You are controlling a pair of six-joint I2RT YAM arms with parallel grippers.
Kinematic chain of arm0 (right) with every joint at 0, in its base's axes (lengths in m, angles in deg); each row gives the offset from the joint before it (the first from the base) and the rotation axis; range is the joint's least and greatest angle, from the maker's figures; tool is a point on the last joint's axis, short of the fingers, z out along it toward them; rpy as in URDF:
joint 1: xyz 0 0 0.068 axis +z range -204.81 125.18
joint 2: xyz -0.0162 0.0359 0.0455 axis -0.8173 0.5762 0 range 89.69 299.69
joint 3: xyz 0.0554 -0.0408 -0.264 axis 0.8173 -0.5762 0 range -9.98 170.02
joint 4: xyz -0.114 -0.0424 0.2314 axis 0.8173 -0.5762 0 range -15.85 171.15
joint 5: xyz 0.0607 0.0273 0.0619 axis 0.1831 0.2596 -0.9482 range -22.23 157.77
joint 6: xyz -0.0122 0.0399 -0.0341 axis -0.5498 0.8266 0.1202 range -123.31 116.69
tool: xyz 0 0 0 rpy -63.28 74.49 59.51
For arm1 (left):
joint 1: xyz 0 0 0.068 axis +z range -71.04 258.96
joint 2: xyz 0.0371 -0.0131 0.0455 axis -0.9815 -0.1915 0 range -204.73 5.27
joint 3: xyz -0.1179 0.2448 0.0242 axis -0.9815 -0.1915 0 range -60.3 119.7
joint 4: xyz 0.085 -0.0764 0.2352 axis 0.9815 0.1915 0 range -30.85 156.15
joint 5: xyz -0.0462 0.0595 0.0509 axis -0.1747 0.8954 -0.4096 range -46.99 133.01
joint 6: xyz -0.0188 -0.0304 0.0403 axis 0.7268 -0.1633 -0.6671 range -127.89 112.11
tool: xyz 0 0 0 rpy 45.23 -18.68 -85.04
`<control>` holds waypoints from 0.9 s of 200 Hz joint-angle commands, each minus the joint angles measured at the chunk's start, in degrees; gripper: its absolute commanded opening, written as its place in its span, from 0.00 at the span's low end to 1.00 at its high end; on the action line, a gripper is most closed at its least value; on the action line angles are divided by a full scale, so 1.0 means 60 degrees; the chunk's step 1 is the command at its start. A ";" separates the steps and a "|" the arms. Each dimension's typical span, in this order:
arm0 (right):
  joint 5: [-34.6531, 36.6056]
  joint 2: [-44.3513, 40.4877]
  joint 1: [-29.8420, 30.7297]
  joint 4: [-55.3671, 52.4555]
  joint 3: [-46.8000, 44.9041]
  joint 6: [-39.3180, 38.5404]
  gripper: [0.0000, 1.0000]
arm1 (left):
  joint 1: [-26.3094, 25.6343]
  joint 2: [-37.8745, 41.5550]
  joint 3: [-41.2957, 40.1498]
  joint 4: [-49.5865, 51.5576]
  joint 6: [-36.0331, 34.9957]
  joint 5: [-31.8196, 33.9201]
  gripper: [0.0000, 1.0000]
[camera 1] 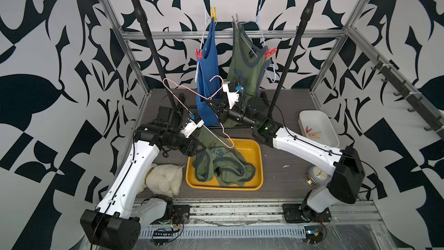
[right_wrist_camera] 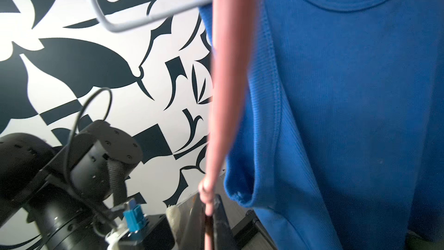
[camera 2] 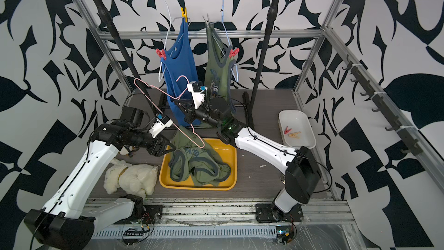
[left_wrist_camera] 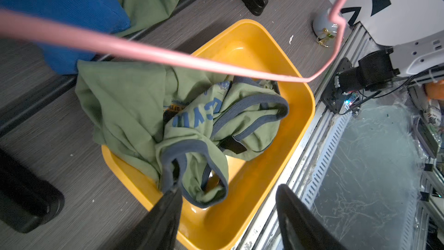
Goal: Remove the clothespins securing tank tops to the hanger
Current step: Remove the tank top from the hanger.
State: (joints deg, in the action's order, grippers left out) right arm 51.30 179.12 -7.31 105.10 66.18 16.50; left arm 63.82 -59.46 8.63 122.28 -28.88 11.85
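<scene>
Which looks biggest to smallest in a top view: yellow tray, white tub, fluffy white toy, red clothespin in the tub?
1. Yellow tray.
2. White tub and fluffy white toy look alike; the left arm hides part of the toy, so no ranking.
3. Red clothespin, smallest.

The blue tank top [camera 1: 209,75] hangs at the back, pinned by a yellow clothespin [camera 1: 212,12] at its 12 o'clock strap and a coral clothespin [camera 1: 199,54] at its 9 o'clock strap. At its 3 o'clock hangs a printed olive tank top [camera 1: 247,68], with a grey clothespin [camera 1: 235,19] on top and a second coral clothespin [camera 1: 270,52] at its 3 o'clock shoulder. Another olive tank top [camera 1: 221,167] lies crumpled at 6 o'clock under a bare, tilted pink hanger [left_wrist_camera: 144,52]. A loose coral clothespin [camera 1: 308,130] and a wooden clothespin [camera 1: 315,135] lie together at the counter's 3 o'clock.
</scene>
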 commanded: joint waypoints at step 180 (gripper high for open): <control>0.6186 -0.5115 0.0051 -1.6313 0.3567 0.0320 0.00 | 0.0091 -0.0652 0.6086 -0.0217 0.1287 0.4126 0.72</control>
State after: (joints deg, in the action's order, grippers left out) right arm 74.46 149.20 -7.09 15.81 83.77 13.83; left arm 63.98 -63.99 43.82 123.00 -23.44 32.46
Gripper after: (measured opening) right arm 0.048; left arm 0.723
